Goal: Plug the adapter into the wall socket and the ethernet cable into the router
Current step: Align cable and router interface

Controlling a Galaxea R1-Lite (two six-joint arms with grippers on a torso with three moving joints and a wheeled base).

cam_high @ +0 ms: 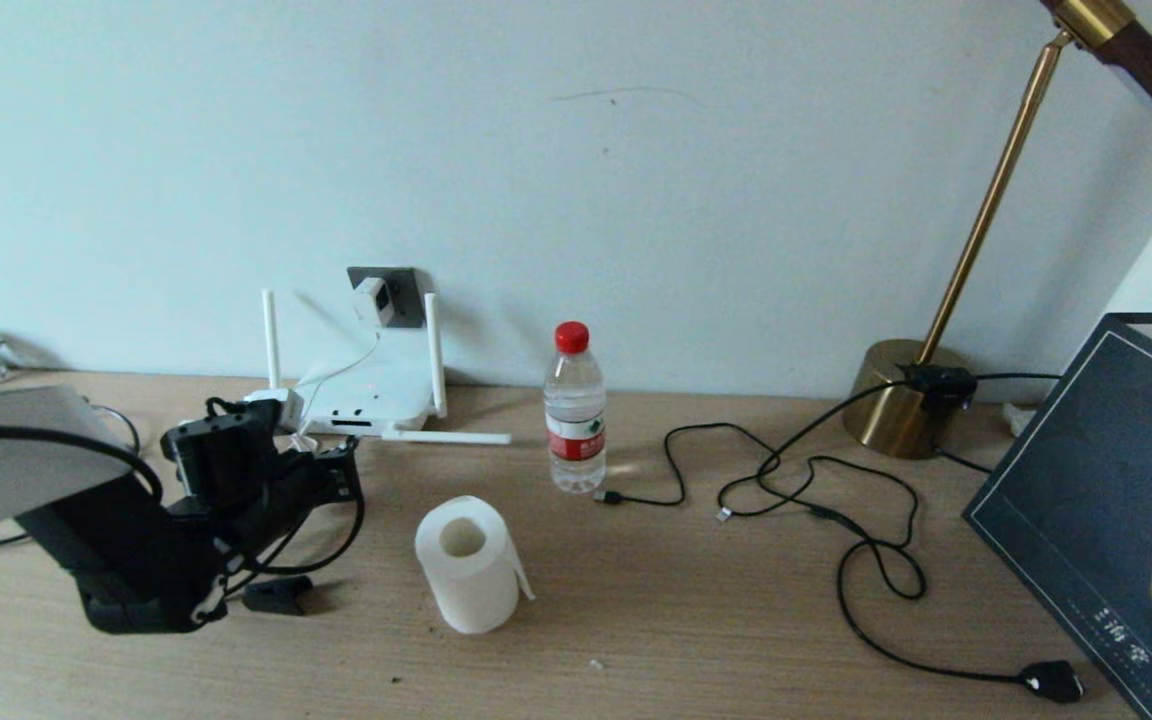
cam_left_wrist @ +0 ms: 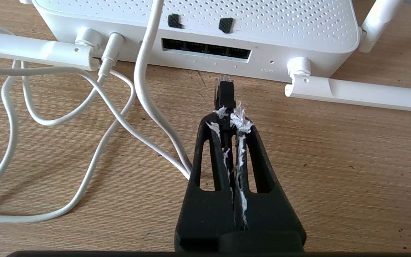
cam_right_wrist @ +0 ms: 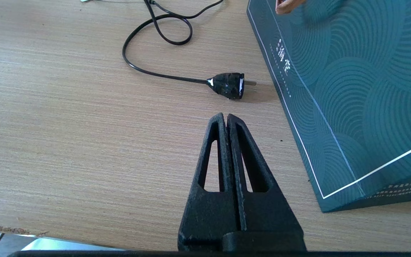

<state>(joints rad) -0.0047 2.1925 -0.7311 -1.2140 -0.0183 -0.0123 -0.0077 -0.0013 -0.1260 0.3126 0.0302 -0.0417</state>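
The left gripper [cam_left_wrist: 229,116] sits low over the tabletop [cam_high: 696,620] at the robot's left, its jaws clenched on the ethernet cable [cam_left_wrist: 224,93]. The clear clip connector sticks out past the fingertips and points at the row of dark ports on the router [cam_left_wrist: 262,21] — close to the port strip, but with a strip of bare wood between the two, so it is not yet plugged in. White shreds cling to the inner faces of the fingers [cam_left_wrist: 243,125].

The router [cam_high: 376,395] lies flat against the wall at the back left, two antennas upright and two lying low along its front. Above it the adapter [cam_high: 374,298] sits in the wall socket [cam_high: 398,290], its thin white cord [cam_left_wrist: 145,78] dropping to the router and looping over the tabletop beside the gripper.

The right gripper [cam_right_wrist: 226,119] hovers at the right side of the tabletop, jaws pressed together with nothing between them, near a black power plug [cam_right_wrist: 228,85] and a dark teal bag [cam_right_wrist: 351,89].

Between the arms stand a white paper roll [cam_high: 468,565] and a water bottle [cam_high: 574,410]; a brass lamp [cam_high: 901,405] is at the back right.
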